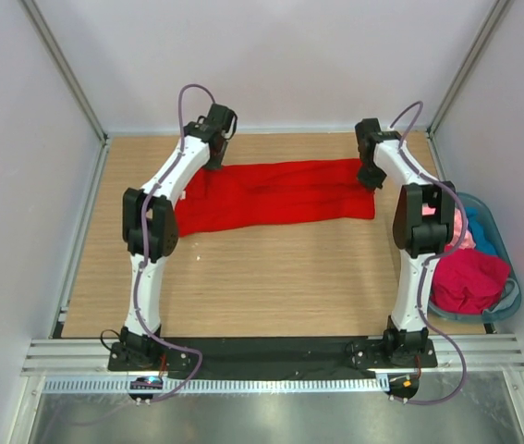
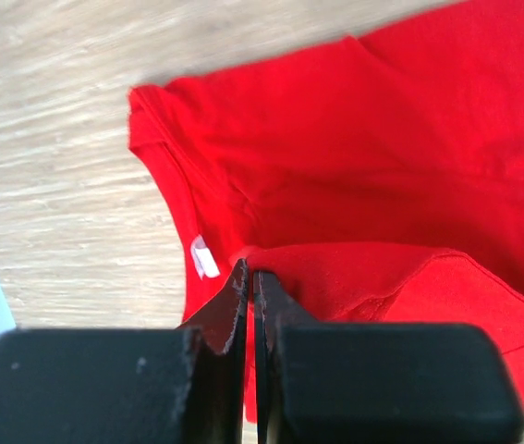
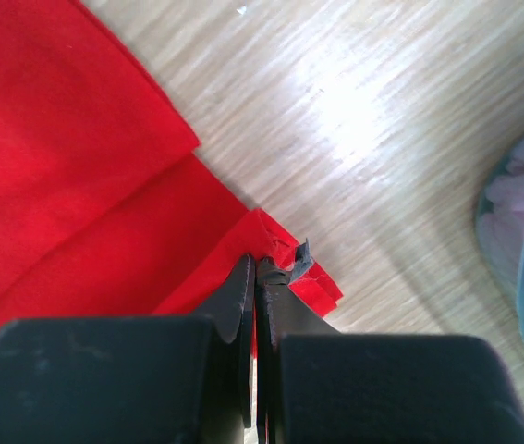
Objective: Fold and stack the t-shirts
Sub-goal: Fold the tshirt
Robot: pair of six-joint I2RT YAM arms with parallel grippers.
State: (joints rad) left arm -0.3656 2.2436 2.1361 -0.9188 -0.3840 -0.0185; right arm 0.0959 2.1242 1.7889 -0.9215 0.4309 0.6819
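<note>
Red shirt (image 1: 275, 196): lies in a long band across the far half of the table (image 1: 271, 277). It runs left to right, and its left end lies a little nearer than its right. The cloth is creased along its length, and two layers overlap at the right end.
Label (image 2: 205, 256): small and white, inside the neckline at the shirt's left end.
Left gripper (image 2: 250, 282): jaws pressed together, pinching a raised fold of red cloth at the shirt's far-left end, just beside the neckline and the label.
Right gripper (image 3: 257, 268): jaws pressed together on the hem corner at the shirt's far-right end. A small tip of red cloth pokes out past the fingertips onto bare wood.
Basket (image 1: 486, 208): translucent blue, at the right edge of the table, just right of the right arm.
Crimson shirt (image 1: 469, 277): heaped in the near part of the basket.
Pink shirt (image 1: 460, 227): bunched at the far end of the basket, partly hidden by the right arm.
Teal shirt (image 1: 485, 239): beside the pink one, against the basket's far-right wall.
</note>
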